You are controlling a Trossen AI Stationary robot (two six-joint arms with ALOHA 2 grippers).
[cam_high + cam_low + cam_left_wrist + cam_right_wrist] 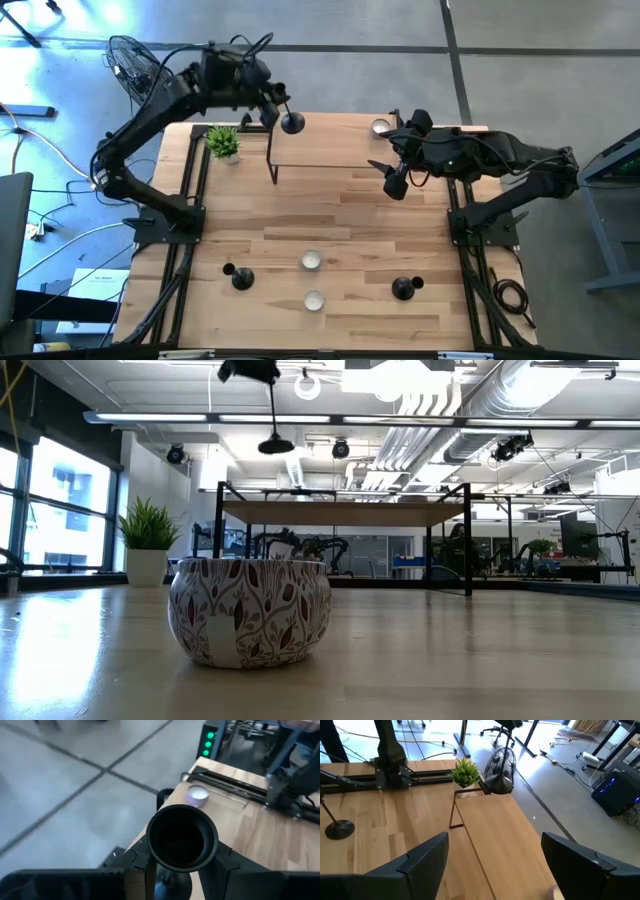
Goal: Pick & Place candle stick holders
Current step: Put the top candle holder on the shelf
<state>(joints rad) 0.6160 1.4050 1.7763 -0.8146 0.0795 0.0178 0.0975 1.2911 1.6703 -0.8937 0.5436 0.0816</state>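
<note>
The left gripper (280, 108), at eleven o'clock above the table, is clamped, arm bent sharply. The right gripper (396, 180), at two o'clock, hangs with fingers spread.

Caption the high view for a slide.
Left gripper holds a black holder over the raised shelf; right gripper hangs open beside it.

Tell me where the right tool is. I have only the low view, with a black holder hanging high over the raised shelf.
Observer: The right tool hovers open and empty by the raised shelf's front edge, right of its middle.
Operator: Report what lies on the shelf top.
Observer: One tealight cup, near its far edge.
Operator: Confirm the left grip.
Observer: The left tool is shut on the candle stick holder, above the shelf's far left corner.
</note>
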